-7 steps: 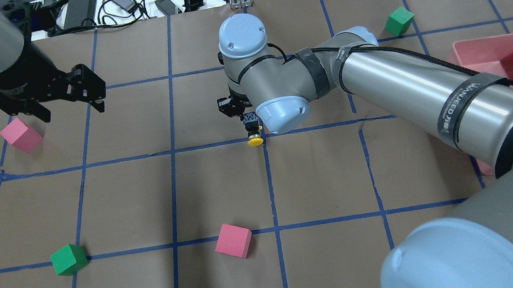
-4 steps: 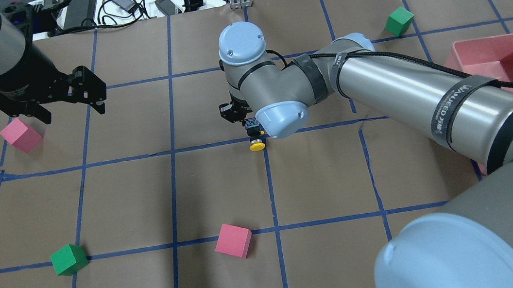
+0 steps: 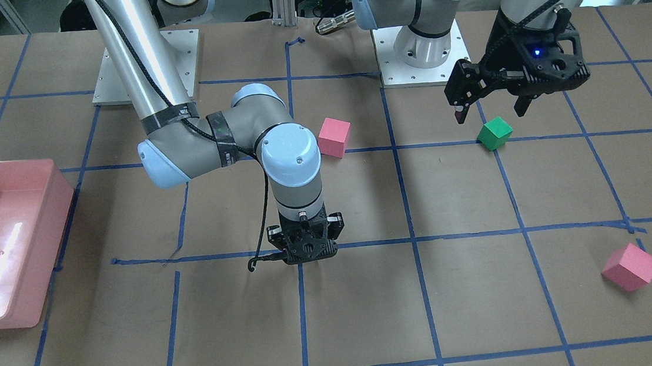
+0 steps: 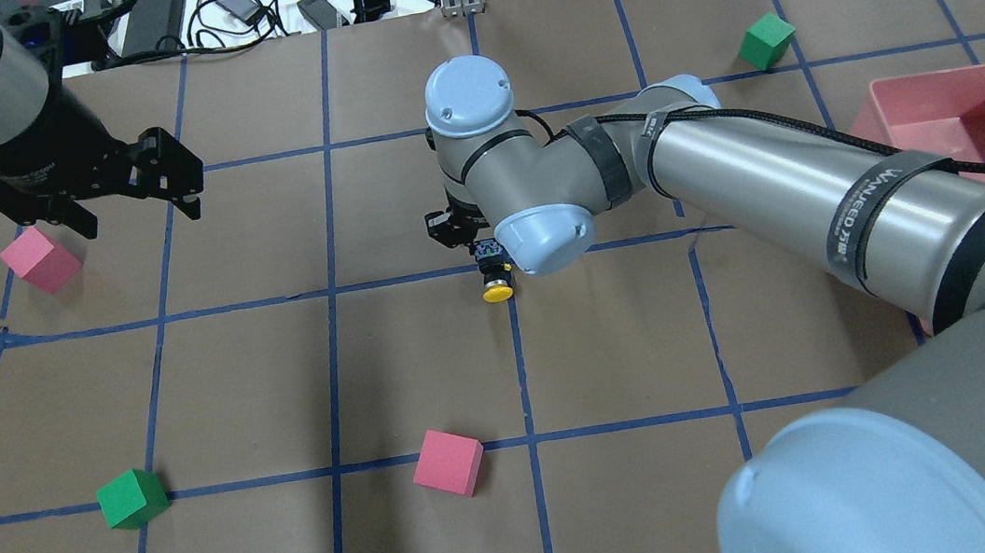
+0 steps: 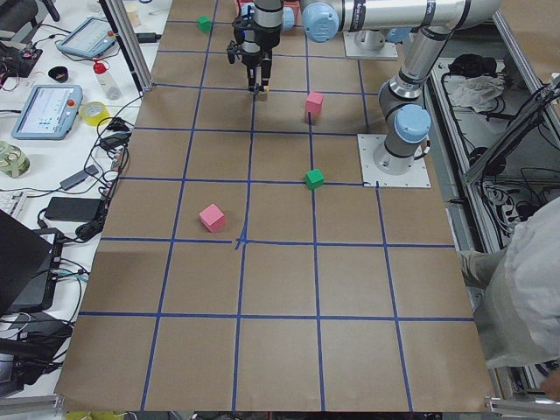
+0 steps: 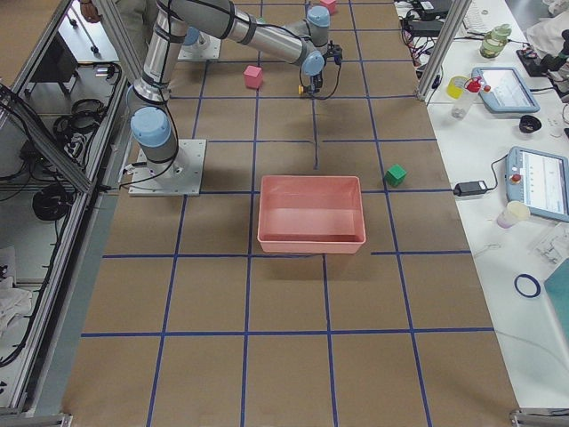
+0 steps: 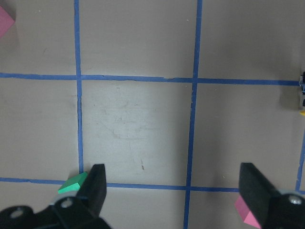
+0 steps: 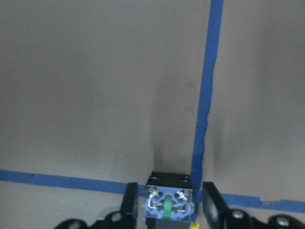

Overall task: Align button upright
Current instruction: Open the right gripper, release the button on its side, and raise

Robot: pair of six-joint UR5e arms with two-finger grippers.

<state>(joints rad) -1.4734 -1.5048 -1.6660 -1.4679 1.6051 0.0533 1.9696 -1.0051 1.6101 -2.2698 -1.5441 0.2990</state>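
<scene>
Matte brown paper tabletop [image 4: 281, 387], round-capped button [image 4: 497, 292]

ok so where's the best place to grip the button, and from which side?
Probably the squarish base block, from above, with the jaws across its two flat sides, as the right gripper just had it. The round yellow cap and cylindrical body of the button offer only curved faces that could slip.

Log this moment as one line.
right gripper: opening around button | button: yellow cap pointing down | left gripper: open, empty
</scene>
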